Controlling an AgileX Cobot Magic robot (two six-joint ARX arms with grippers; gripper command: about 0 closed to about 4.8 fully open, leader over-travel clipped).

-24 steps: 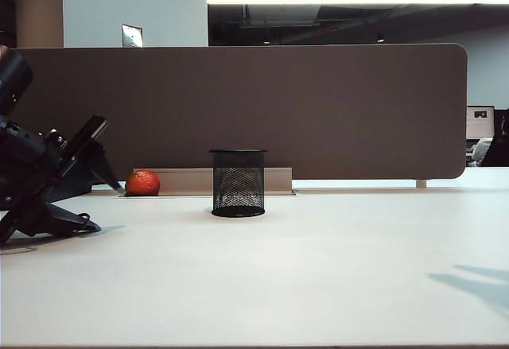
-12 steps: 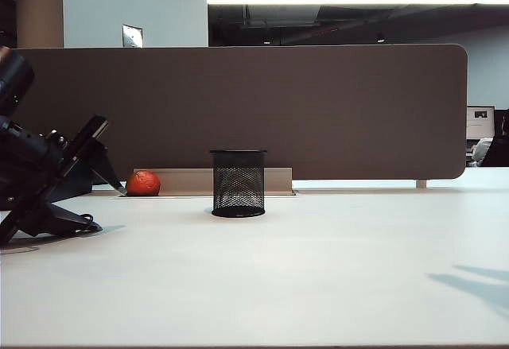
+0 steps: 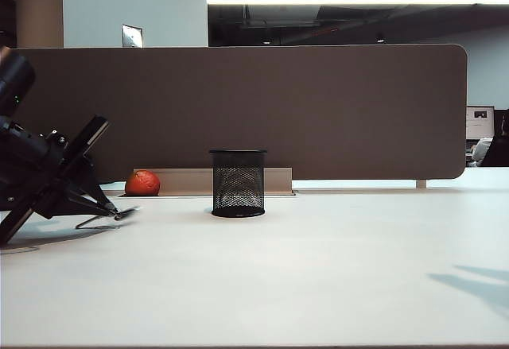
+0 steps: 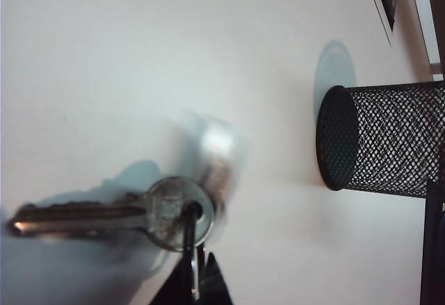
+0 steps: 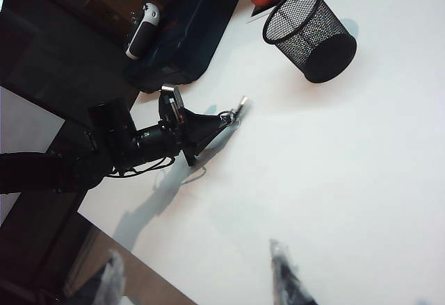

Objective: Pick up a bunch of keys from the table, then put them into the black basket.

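The bunch of keys (image 4: 167, 211) hangs by its thin ring from my left gripper (image 4: 198, 284), which is shut on the ring; one silver key points away along the table and another is blurred. In the exterior view the left gripper (image 3: 110, 208) is low at the far left of the white table (image 3: 318, 269), with the keys (image 3: 125, 212) at its tip. The black basket (image 3: 238, 184) stands upright to its right, apart from it, and shows as the mesh basket (image 4: 379, 138) in the left wrist view. My right gripper (image 5: 198, 267) hovers open over the table, holding nothing.
A red-orange ball (image 3: 142, 183) lies by the brown partition (image 3: 318, 110) behind the left gripper. A dark blue box (image 5: 184, 37) with a white and black device (image 5: 142, 30) on it sits beyond the table's left side.
The left gripper's fingers, spread on the table before, have shut on the key ring, and their tips have come together. The right arm has not moved.
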